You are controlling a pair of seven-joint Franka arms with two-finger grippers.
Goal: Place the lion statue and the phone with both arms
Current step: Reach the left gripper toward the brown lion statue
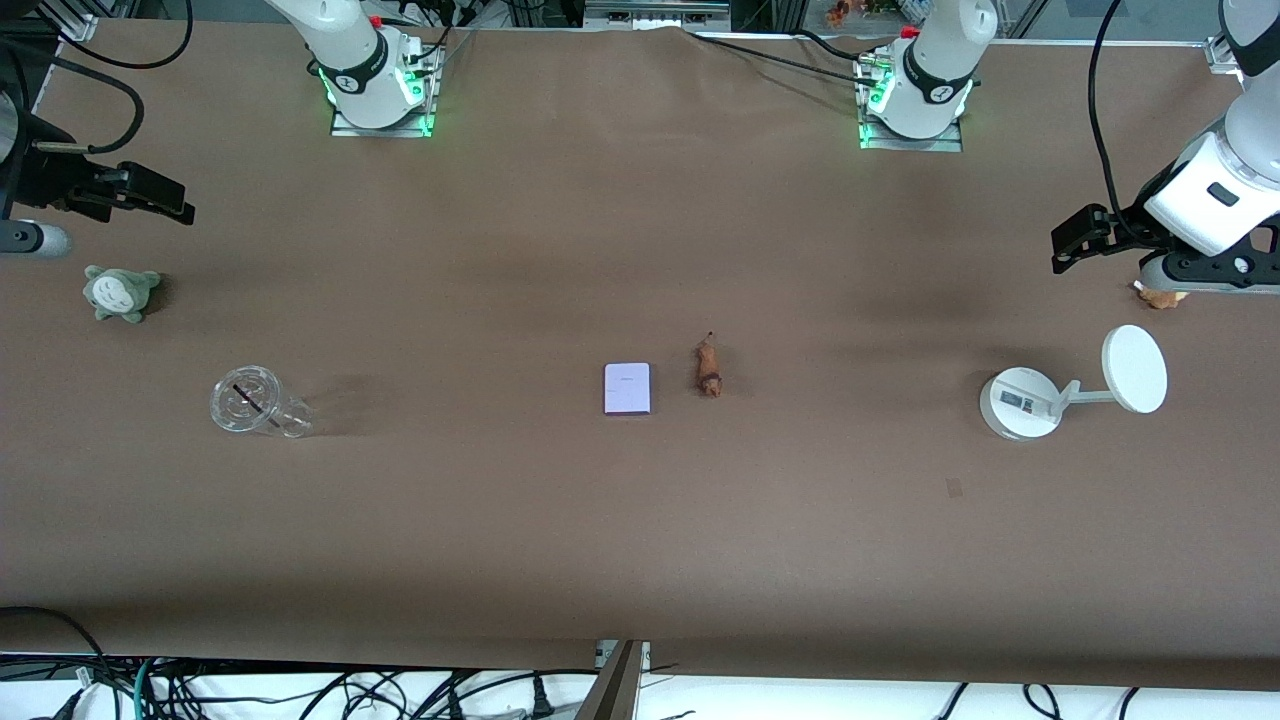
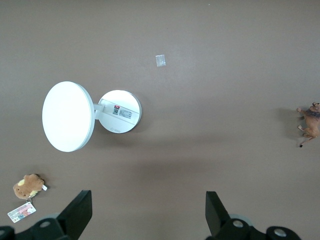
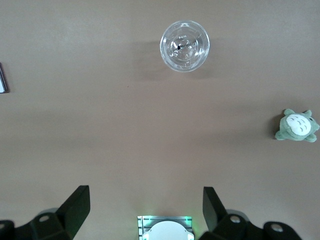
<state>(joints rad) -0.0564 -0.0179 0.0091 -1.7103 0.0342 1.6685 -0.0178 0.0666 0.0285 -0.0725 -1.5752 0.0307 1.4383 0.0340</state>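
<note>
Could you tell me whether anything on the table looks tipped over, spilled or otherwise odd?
No, the clear plastic cup, toward the right arm's end of the table, stands upright; nothing has spilled. The phone lies flat beside the lion statue, both undamaged.

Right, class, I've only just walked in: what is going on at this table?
Nothing is being handled yet. The phone and the lion statue lie side by side mid-table, untouched. The left gripper hangs open above its end of the table, near the white stand; the right gripper hangs open above its end, near the clear cup.
</note>
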